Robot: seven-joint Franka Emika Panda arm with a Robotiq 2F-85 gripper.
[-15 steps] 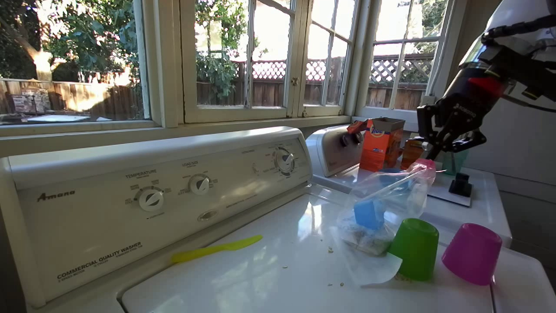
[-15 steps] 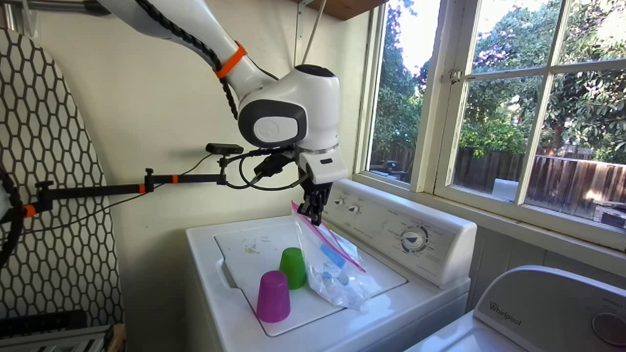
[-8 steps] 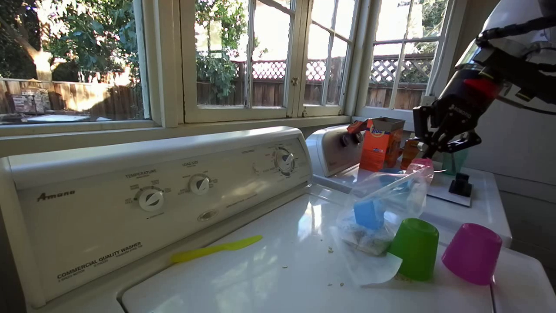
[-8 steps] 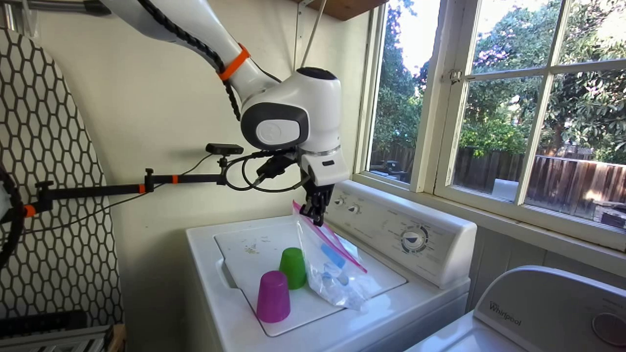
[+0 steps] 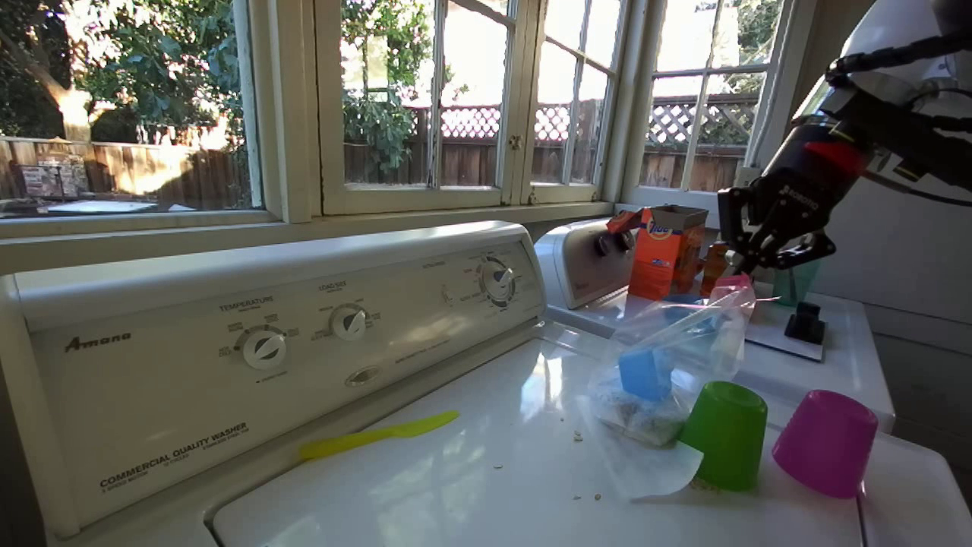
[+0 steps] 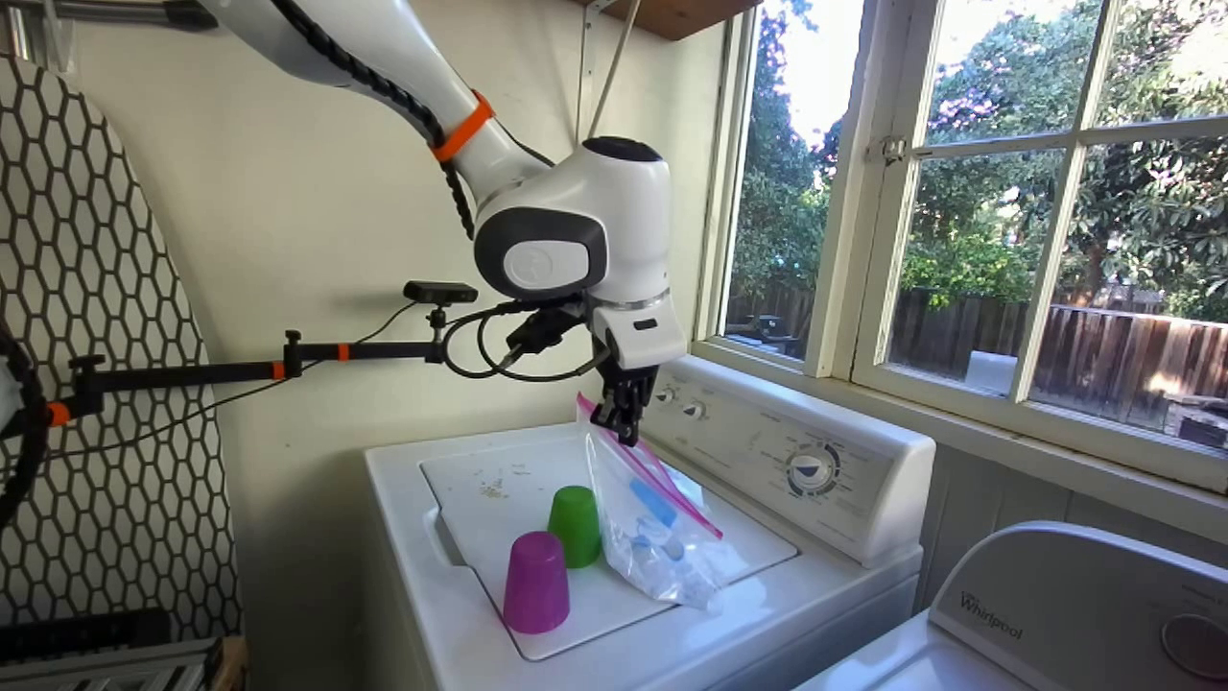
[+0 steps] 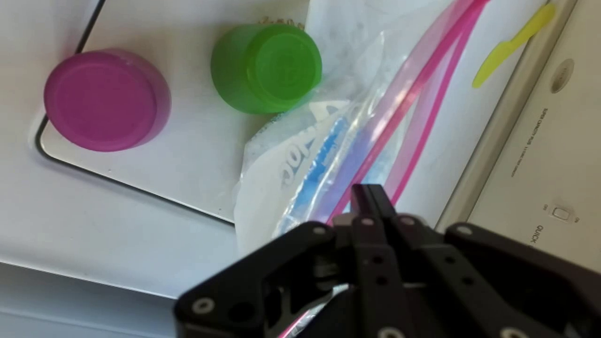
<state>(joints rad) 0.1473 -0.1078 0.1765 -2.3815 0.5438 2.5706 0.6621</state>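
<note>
My gripper [image 7: 374, 191] points down with its fingers pressed together, and no thing shows between them. Its tips stand at the mouth of a clear zip bag [image 6: 662, 566], whose pink strips [image 7: 404, 110] pass on either side of the tips in the wrist view. Whether the tips touch the plastic I cannot tell. Inside or behind the bag's film a light blue block [image 5: 645, 374] shows, above pale contents [image 5: 642, 422]. Beside the bag sit an upturned green cup [image 7: 281, 68] and an upturned magenta cup [image 7: 108, 101]. The gripper [image 5: 740, 271] hides part of the mouth.
The washer's control panel [image 6: 767, 451] rises behind the bag. A yellow plastic knife [image 5: 380, 435] lies along its foot. Crumbs [image 6: 494, 485] are scattered on the lid. Farther off stand an orange box [image 5: 664, 254], a teal cup [image 5: 795, 285] and a dark object [image 5: 805, 323].
My shut gripper has shifted slightly toward the control panel. The bag's pink-edged mouth has moved a little the same way. Cups and knife have stayed put.
</note>
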